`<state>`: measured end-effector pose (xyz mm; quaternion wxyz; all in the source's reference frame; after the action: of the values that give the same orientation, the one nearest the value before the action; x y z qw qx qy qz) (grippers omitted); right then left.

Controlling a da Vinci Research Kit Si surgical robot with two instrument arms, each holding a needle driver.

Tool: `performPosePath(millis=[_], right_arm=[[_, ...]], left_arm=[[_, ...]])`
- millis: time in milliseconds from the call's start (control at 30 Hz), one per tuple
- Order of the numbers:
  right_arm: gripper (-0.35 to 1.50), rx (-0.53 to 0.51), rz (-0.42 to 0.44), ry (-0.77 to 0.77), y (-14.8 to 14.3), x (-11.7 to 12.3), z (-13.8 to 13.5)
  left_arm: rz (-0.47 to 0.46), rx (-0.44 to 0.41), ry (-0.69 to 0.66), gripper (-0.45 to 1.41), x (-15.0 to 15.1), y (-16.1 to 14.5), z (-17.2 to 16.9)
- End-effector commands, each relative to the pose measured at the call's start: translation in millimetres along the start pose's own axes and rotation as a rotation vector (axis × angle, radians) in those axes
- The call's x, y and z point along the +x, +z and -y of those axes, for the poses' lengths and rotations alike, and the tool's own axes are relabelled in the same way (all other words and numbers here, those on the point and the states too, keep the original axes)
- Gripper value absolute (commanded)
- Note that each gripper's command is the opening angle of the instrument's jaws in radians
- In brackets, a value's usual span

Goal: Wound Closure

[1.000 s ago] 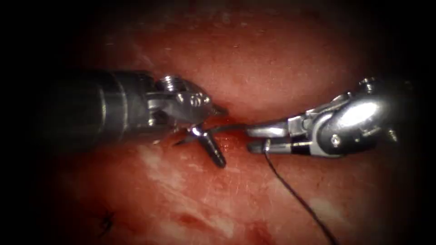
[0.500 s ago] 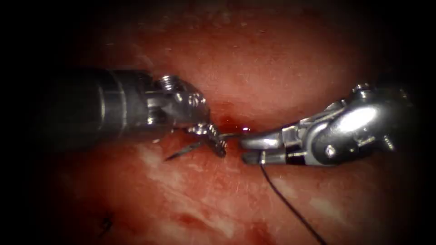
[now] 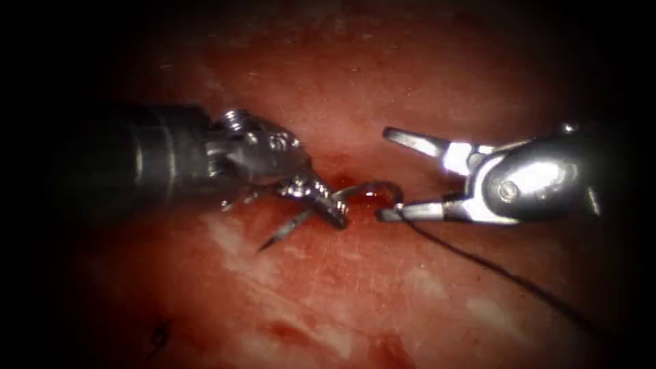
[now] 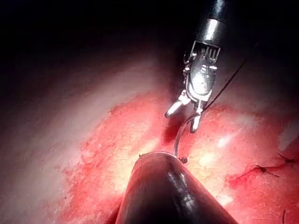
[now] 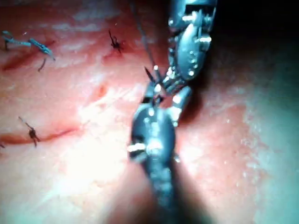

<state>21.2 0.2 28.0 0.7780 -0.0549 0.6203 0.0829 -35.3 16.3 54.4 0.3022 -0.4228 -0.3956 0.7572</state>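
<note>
My left tool (image 3: 333,210) comes in from the left with its jaws shut on the curved needle (image 3: 294,225) near the middle of its curve. The needle's tip points down and left over the tissue (image 3: 328,287); its tail arches right above the red fluid (image 3: 355,196) in the cut. It seems to sit above the tissue rather than in it. My right tool (image 3: 383,173) stands open and holds nothing, its lower jaw beside the needle's tail where the thread (image 3: 492,270) starts. In the left wrist view the open right tool (image 4: 181,121) meets the needle (image 4: 177,140).
The dark thread trails off to the lower right across the tissue. Finished stitches with cut ends show in the right wrist view (image 5: 114,44) (image 5: 32,135) and in the left wrist view (image 4: 261,170). A small dark thread end (image 3: 160,335) lies at the lower left.
The left jaws closed on the needle. The right jaws, which held its tail end, opened wide and let go. The needle's tip swung down and left.
</note>
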Motion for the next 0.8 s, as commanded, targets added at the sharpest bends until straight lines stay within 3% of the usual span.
performPosePath(millis=[33, 133, 233, 467, 567, 800], right_arm=[[1.23, -0.01, 0.007, 0.03, -0.1, -0.8, 0.4], [1.2, -0.03, 0.02, 0.044, -0.4, -1.0, 0.2], [1.2, -0.091, 0.037, 0.068, -0.7, -1.6, -0.1], [1.13, -0.125, 0.048, 0.118, -0.8, -1.4, 0.2], [1.11, -0.134, 0.041, 0.125, -0.7, -1.3, 0.2], [0.83, -0.141, 0.039, 0.187, 0.1, -0.4, 0.5]], left_arm=[[-0.017, -0.006, 0.001, -0.45, -0.1, 0.8, 0.3], [-0.065, -0.011, -0.009, -0.45, 0.0, 0.7, 0.1], [-0.191, 0.02, -0.054, -0.45, 0.3, 1.0, -0.1], [-0.355, 0.078, -0.087, -0.45, 0.3, 1.4, -0.3], [-0.392, 0.101, -0.095, -0.45, 0.2, 1.8, -0.5], [-0.438, 0.132, -0.098, -0.45, -0.5, 3.2, -0.8]])
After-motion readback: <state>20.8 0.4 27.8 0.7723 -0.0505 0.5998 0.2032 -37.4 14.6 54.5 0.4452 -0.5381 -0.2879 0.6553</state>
